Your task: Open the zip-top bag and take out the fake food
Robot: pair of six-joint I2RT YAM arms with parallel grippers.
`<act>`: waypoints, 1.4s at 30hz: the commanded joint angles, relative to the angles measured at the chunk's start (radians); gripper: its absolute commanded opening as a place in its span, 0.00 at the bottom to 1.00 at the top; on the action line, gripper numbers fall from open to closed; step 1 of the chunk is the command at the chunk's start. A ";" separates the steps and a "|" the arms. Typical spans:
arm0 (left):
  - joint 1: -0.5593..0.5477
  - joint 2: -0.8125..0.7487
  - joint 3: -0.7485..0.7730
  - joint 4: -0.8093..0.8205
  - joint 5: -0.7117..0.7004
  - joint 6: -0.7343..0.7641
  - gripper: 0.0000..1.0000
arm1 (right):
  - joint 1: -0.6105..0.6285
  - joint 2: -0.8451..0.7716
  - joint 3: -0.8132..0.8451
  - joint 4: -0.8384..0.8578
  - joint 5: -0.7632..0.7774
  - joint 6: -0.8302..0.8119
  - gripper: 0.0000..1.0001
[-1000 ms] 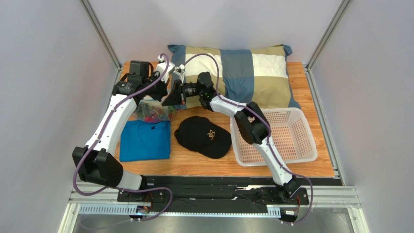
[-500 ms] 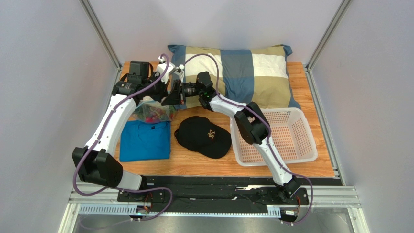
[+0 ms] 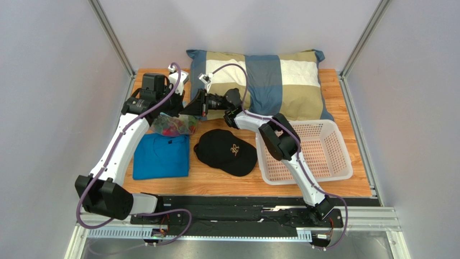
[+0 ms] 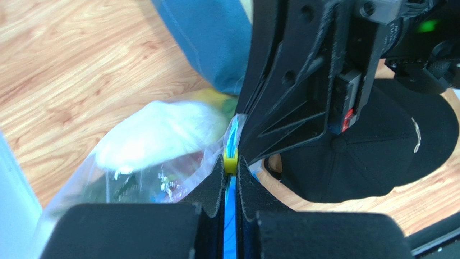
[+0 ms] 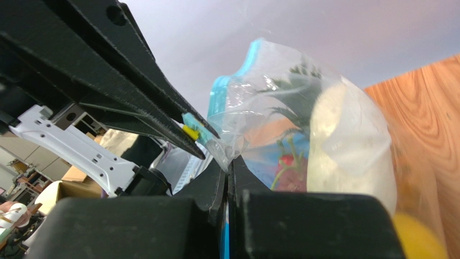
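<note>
Near the far-left corner, the bag (image 3: 174, 125), food (image 5: 335, 154) inside, is clamped at its zip strip (image 4: 233, 132) by the left gripper (image 4: 231, 167) and at the clear plastic beside it by the right gripper (image 5: 227, 162), so it is best pulled open slowly and evenly, without slipping.

A plaid blue, tan and white pillow (image 3: 270, 81) lies across the top centre of the wooden table (image 3: 216, 186), with a folded blue shirt (image 3: 161, 156) at lower left, a black cap (image 3: 224, 152) just beside it at centre, and a white plastic basket (image 3: 310, 178) at right.
</note>
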State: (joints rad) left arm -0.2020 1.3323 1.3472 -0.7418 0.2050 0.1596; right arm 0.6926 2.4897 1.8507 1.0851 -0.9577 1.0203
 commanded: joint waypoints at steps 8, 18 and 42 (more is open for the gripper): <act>0.013 -0.114 -0.045 -0.212 -0.350 -0.182 0.00 | -0.057 0.038 0.084 0.084 0.197 0.067 0.00; 0.114 -0.234 -0.052 -0.267 -0.576 -0.284 0.00 | -0.039 0.069 0.133 0.000 0.237 0.069 0.00; 0.256 -0.213 -0.074 -0.097 -0.153 -0.229 0.00 | -0.044 0.079 0.349 -0.337 0.087 -0.153 0.53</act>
State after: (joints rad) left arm 0.0422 1.1152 1.2026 -0.8719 -0.0734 -0.1951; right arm 0.7105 2.6942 2.2955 0.7139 -0.7174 0.9524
